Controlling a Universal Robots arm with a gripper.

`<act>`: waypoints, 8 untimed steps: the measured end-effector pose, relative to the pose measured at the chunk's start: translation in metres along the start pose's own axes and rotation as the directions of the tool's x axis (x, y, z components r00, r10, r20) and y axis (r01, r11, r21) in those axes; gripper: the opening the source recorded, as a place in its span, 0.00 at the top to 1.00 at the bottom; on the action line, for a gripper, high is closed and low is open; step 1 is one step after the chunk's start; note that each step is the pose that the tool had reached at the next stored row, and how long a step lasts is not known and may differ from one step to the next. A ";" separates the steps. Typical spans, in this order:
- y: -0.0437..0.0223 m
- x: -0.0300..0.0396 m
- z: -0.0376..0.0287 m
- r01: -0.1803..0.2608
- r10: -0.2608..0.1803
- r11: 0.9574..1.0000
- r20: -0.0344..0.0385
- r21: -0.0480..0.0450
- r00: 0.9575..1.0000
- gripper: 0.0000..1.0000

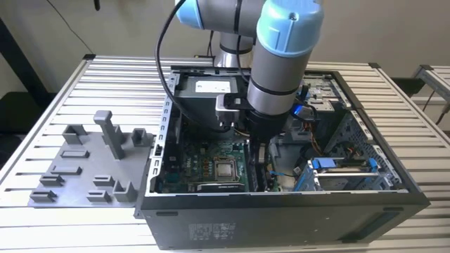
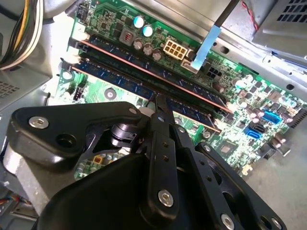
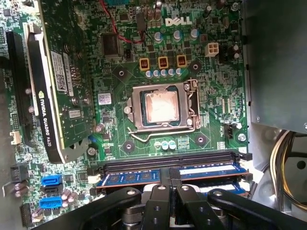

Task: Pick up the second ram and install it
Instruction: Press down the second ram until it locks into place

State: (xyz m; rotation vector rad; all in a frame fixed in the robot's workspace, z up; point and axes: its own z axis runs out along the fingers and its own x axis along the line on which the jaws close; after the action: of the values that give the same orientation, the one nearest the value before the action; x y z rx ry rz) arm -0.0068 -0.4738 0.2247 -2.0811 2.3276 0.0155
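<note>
We're at the install step: gripper [image 2: 158,103], jaws together, presses the second ram [image 2: 189,108] into its motherboard slot [image 3: 168,160]. Next needs straight, even downward force w/o tilting.

Slatted metal table [image 1: 63,95], pale grey, ribs running across from the exterior view's left to its right. Resting on it toward the exterior view's right: an open black computer case [image 1: 281,221], side panel off, interior facing up, taking up much of the surface from near edge to far. Just beside the case on the exterior view's left: a flat grey holder plate [image 1: 70,179] lying on the slats, carrying several low grey blocks and one taller upright post [image 1: 109,134]. Bare slats around the plate on its left and far sides. A second slatted surface [image 1: 436,79] at the far right edge.
</note>
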 end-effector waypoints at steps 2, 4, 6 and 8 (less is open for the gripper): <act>0.0000 0.0000 0.0009 0.000 0.000 1.000 0.000 0.000 1.000 0.89; 0.0000 0.0000 0.0023 0.000 0.000 1.000 0.000 0.000 1.000 0.89; 0.0000 0.0001 0.0042 0.000 0.000 1.000 0.001 0.000 1.000 0.89; 0.0000 0.0001 0.0047 0.000 0.000 1.000 0.000 0.000 1.000 0.89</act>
State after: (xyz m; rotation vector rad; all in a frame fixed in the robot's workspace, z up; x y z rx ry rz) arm -0.0068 -0.4738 0.2200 -2.0810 2.3275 0.0157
